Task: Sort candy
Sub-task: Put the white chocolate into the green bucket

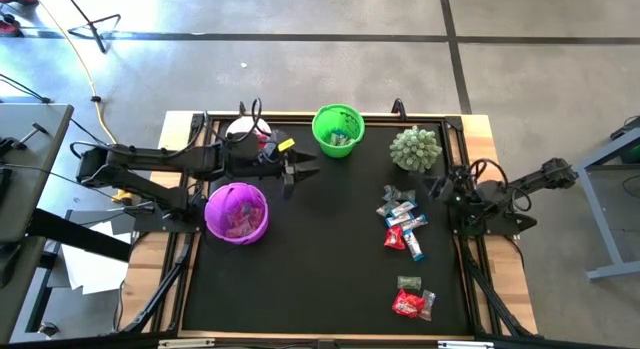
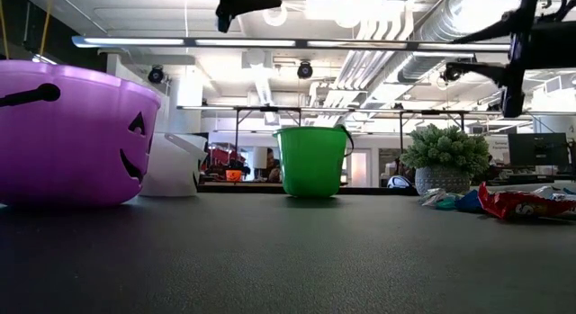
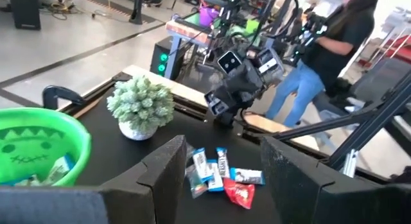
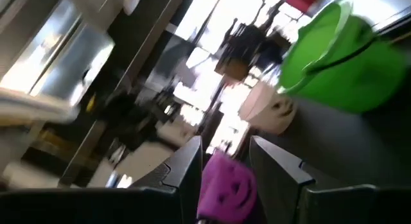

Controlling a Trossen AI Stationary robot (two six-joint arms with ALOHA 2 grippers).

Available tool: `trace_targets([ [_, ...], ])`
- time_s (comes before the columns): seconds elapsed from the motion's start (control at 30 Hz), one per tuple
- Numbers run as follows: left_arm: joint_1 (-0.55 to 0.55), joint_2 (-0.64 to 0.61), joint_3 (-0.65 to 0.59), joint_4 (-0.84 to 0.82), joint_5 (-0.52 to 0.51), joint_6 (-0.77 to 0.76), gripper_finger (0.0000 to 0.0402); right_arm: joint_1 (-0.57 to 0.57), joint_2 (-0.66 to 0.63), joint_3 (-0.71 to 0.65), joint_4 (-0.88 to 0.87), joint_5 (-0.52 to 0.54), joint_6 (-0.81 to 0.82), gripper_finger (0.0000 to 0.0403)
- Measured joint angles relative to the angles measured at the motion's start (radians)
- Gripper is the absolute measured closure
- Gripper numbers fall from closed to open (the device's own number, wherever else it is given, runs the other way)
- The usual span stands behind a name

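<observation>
Candy lies loose on the black mat, in two lots on the right half of the high view: a bigger scatter of blue-white and red wrappers at abt 3 o'clock from mat centre, and a smaller red/green-ish lot at abt 5 o'clock. More wrappers sit inside the purple bucket and green bucket.

Left arm reaches in horizontally from 9 o'clock, stretched across the mat's upper left. Left gripper hangs between the purple and green buckets, fingers parted, nothing between them. Right arm is folded up at the 3 o'clock edge, off the mat. Right gripper points toward the left side, just below the spiky green plant; jaws stand partly apart and empty.

The high view shows the white bucket at abt 11 o'clock behind the left arm, w/ all three buckets' layout. Low view shows the purple bucket's jack-o'-lantern face, and a red wrapper at table level on the right. Left wrist view looks past its own fingers at the bigger candy lot, the plant, the folded right arm, and a person in dark top and jeans beyond the table. Right wrist view is blurred; green, white and purple buckets are just about readable.
</observation>
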Motion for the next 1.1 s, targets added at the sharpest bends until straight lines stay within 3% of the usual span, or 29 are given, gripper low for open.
trace_targets([
  [0.1, -0.011, -0.001, 0.000, 0.009, -0.003, -0.008, 0.0216, 0.000, 0.002, 0.036, -0.046, -0.095, -0.026, 0.0276],
  [0.17, -0.018, -0.002, 0.000, 0.010, -0.005, -0.019, 0.0216, 0.000, 0.001, 0.108, -0.177, -0.148, -0.029, 0.0276],
  [0.27, -0.028, -0.008, 0.001, 0.032, -0.005, -0.014, 0.0216, 0.000, 0.028, 0.269, -0.569, -0.197, 0.018, 0.0276],
  [0.4, -0.038, -0.009, 0.001, 0.023, -0.006, 0.006, 0.0216, 0.000, 0.121, 0.489, -1.070, -0.254, 0.232, 0.0276],
  [0.57, -0.042, -0.010, 0.001, 0.017, 0.041, 0.008, 0.0216, 0.000, 0.277, 0.635, -1.420, -0.419, 0.470, 0.0276],
  [0.87, -0.043, -0.086, 0.001, -0.035, 0.052, 0.086, 0.0216, 0.000, 0.566, 0.649, -1.452, -0.600, 0.619, 0.0276],
  [1.1, 0.000, -0.222, 0.001, -0.275, 0.022, 0.118, 0.0216, 0.000, 0.710, 0.649, -1.390, -0.700, 0.730, 0.0276],
])
